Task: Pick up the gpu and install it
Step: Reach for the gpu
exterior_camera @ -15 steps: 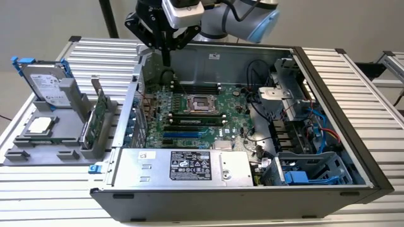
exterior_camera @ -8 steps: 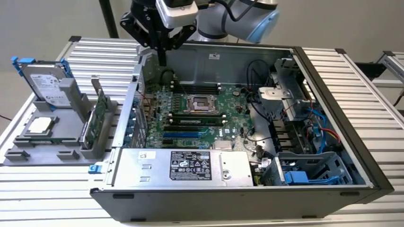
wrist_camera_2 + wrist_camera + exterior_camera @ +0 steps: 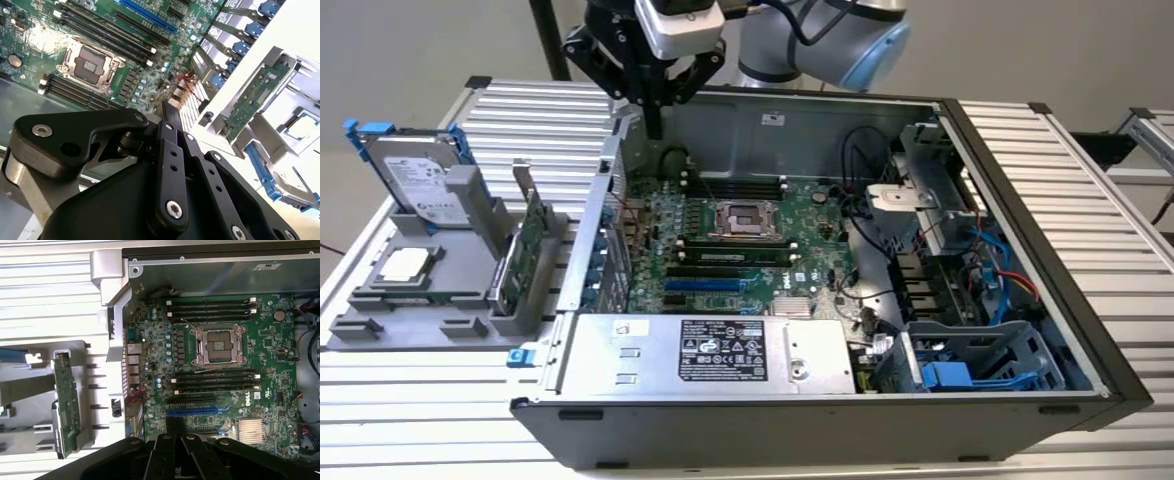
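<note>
An open computer case (image 3: 787, 430) is laid on its side on a slatted aluminium table (image 3: 1081, 180). The gripper (image 3: 654, 126) is seen above the case's far corner at the exterior view's left, over the rear wall (image 3: 594, 240). Its jaws are closed together, and nothing is held.

The gpu (image 3: 534, 250) is set on edge in a grey fixture (image 3: 400, 325) near the table's edge at the exterior view's left, just beside the outside of the rear wall. It is well below the gripper and is not touched. In both wrist views the green card (image 3: 255, 97) (image 3: 65, 400) is seen standing upright in its slot in the fixture.

The same fixture also carries a hard drive (image 3: 420, 180) with blue rails, stood upright at its far end, and a processor chip (image 3: 403, 265) laid flat.

The rear wall, with its row of slot covers, stands between the card and the motherboard (image 3: 720, 275). On the board, an empty CPU socket (image 3: 747, 218) and a blue expansion slot (image 3: 195, 410) are noted. A power supply (image 3: 707, 350) fills the case's near edge. Loose cables (image 3: 994, 275) and a drive cage (image 3: 974, 365) lie along the side at the exterior view's right.
</note>
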Available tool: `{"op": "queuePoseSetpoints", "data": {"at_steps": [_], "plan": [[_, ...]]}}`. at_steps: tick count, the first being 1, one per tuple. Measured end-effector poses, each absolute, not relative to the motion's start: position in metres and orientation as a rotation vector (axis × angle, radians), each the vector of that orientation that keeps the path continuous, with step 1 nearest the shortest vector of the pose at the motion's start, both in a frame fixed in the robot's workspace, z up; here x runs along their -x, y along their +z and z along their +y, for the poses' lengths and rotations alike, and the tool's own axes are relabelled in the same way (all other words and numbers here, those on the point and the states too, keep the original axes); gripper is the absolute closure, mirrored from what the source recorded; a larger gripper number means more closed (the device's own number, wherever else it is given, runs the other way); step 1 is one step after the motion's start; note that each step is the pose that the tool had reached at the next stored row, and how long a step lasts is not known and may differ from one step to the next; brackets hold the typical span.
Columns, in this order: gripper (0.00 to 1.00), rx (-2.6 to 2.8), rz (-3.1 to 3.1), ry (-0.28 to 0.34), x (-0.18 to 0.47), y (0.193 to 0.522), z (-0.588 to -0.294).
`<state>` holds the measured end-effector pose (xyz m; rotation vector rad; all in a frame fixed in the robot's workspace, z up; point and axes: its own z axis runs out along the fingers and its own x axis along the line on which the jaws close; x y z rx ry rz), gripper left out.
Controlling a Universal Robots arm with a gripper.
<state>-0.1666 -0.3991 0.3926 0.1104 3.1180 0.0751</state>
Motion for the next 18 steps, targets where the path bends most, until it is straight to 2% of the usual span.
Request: {"op": "queuePoseSetpoints", "data": {"at_steps": [18], "plan": [[1.00,-0.111,3.118,0.075,0.185,0.393,-0.399]]}}
